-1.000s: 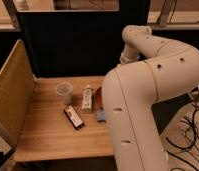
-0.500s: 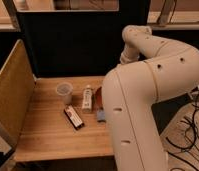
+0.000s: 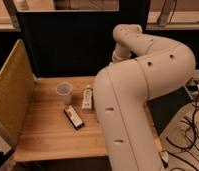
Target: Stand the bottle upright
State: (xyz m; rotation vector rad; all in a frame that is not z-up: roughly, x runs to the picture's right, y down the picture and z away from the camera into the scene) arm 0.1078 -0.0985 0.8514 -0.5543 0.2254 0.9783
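On the wooden table (image 3: 48, 135) the bottle (image 3: 87, 98) lies flat; the jaws are out of view, state untellable.

A wooden table (image 3: 48, 136) carries a translucent plastic cup (image 3: 64, 92), upright near the back edge, and just in front of it a flat dark packet (image 3: 73, 117) lying askew. A yellowish panel (image 3: 10, 100) walls the left side and a black panel (image 3: 68, 47) the back. Dark cables (image 3: 191, 131) trail on the floor at right.

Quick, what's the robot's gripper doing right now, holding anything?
Gripper: out of view, cannot be told; only the bulky white arm shows. The small white plastic bottle lies free on the wooden table.
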